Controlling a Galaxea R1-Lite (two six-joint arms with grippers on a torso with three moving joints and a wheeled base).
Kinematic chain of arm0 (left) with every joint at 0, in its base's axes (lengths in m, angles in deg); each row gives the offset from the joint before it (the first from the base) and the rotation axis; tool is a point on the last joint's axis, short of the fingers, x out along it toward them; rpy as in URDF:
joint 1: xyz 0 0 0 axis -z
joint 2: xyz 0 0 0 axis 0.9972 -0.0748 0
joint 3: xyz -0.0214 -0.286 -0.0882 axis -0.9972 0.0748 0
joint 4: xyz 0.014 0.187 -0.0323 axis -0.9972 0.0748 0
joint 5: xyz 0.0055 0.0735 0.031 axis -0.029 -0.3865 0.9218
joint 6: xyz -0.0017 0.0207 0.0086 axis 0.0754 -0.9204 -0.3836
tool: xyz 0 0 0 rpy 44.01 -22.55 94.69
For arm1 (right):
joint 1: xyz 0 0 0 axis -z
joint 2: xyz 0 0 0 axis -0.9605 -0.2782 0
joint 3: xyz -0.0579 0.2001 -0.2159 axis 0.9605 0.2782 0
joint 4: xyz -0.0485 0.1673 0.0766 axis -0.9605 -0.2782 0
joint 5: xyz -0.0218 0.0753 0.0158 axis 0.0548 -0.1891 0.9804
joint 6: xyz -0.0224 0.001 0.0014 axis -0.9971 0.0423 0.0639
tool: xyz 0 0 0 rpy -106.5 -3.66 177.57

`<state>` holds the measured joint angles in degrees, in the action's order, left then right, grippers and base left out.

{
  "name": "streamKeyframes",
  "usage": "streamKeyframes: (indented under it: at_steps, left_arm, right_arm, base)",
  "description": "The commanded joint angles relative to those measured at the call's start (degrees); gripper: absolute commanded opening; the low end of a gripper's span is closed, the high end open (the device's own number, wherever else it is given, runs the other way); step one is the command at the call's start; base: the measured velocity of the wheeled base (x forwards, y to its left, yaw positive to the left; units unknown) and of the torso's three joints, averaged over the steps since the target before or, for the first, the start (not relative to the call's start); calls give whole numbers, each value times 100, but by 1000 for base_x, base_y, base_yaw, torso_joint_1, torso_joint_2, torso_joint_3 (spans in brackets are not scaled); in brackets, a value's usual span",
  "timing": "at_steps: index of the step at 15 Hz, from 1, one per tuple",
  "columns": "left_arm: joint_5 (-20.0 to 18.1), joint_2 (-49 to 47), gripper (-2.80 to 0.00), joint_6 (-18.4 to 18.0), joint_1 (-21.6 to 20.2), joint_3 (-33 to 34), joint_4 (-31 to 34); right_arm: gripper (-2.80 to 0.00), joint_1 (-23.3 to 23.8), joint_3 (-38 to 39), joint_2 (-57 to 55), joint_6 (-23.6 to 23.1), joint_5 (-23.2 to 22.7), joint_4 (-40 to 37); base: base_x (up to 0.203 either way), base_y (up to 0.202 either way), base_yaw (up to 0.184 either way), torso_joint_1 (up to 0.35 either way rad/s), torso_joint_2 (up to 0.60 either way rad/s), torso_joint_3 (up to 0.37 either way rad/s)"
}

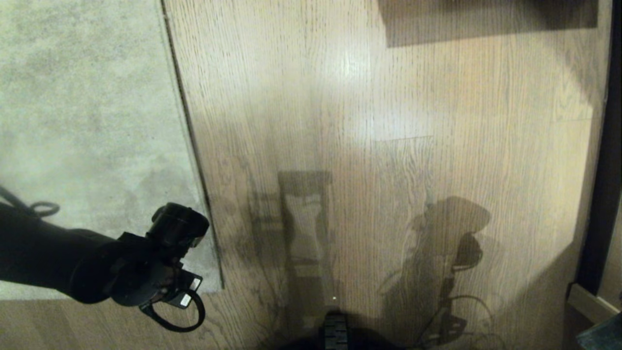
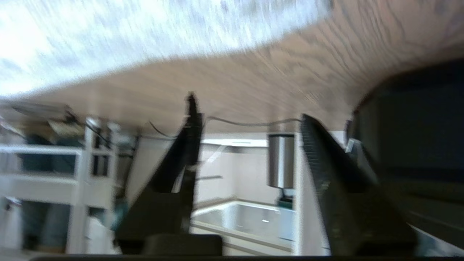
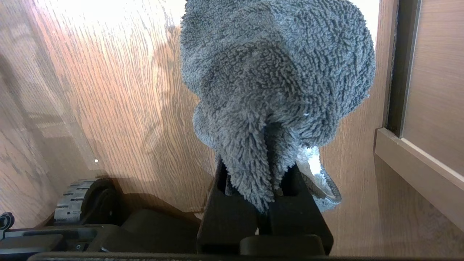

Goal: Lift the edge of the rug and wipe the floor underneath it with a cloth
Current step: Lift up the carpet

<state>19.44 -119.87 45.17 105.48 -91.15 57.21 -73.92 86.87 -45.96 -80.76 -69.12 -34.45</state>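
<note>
Fingers first: on my left gripper [image 2: 250, 145] they stand apart with nothing between them, while on my right gripper [image 3: 262, 203] they are pinched tight on the cloth [image 3: 279, 76].

Biggest thing in front of me is the rug [image 1: 82, 121], a pale mottled sheet filling the left of the head view and lying flat on the floor [image 1: 388, 170]. I judge it heavy as a whole but floppy: lifting it near its border should raise only a flap, which will sag and want to slide back down. Its short pile looks low and gives little to catch, so I would not pinch from the top.

Next, the rug edge [image 1: 187, 121], a straight thin line running away from me, with a near corner just beside my left wrist. My left arm [image 1: 58, 262] reaches over that corner from the left. Best hold, I think, is there or close by: one finger slipped under the border, one on top, biting the full thickness. The planks have a sheen, so the rug may skid rather than fold if I push sideways.

Smallest, the cloth: soft, fuzzy, light, bunched and hanging well above the floor by the wall panelling [image 3: 431, 72]. It will flatten readily under pressure.
</note>
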Motion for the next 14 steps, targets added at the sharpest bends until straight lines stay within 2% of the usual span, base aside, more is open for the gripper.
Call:
streamKeyframes:
  at_steps: [1, 4, 6, 7, 11, 14]
  left_arm:
    - [7, -335, 0, -631, -183, -369, 12]
    - [39, -535, 0, -1623, -347, -788, 5]
    - [95, -646, 0, -2193, -468, -986, 2]
    - [235, -681, 0, -2348, -488, -1071, -4]
    - [986, -664, 0, -2349, -290, -1196, -31]
    - [1038, -625, 0, -2165, -146, -1185, -38]
  right_arm:
    - [-280, -1, 0, -7, 2, -2, 3]
    - [-280, -1, 0, -7, 2, -2, 3]
    - [-280, -1, 0, -7, 2, -2, 3]
    - [-280, -1, 0, -7, 2, -2, 3]
    - [-280, -1, 0, -7, 2, -2, 3]
    - [-280, -1, 0, -7, 2, -2, 3]
  base:
    - [0, 0, 0, 0, 0, 0]
    - [0, 0, 0, 0, 0, 0]
    - [0, 0, 0, 0, 0, 0]
    - [0, 0, 0, 0, 0, 0]
    - [0, 0, 0, 0, 0, 0]
    - [0, 0, 0, 0, 0, 0]
